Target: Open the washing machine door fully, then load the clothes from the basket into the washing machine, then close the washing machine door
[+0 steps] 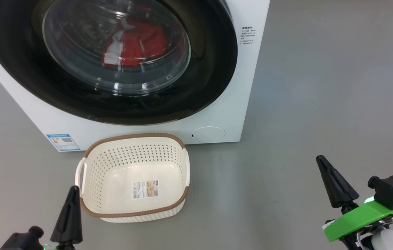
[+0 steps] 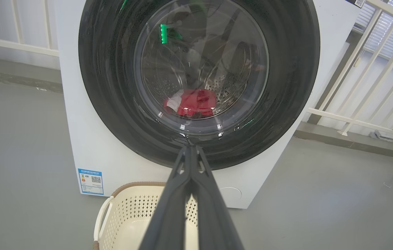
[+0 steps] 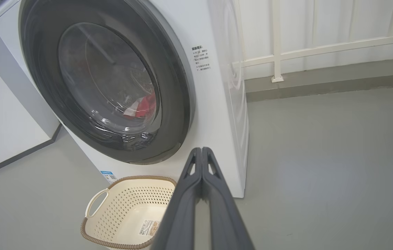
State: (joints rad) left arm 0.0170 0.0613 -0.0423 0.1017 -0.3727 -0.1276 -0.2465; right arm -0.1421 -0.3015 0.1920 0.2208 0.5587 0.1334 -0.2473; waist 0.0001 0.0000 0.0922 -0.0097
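The white washing machine stands ahead with its round black door flat against its front. Red clothes with white trim lie in the drum behind the glass. The cream basket sits on the floor before the machine, with nothing in it. My left gripper is shut and holds nothing, low at the basket's left corner. My right gripper is shut and holds nothing, well right of the basket.
Grey floor spreads to the right of the machine. A white railing runs along the wall behind it. A blue energy sticker and a round filter cap mark the machine's lower front.
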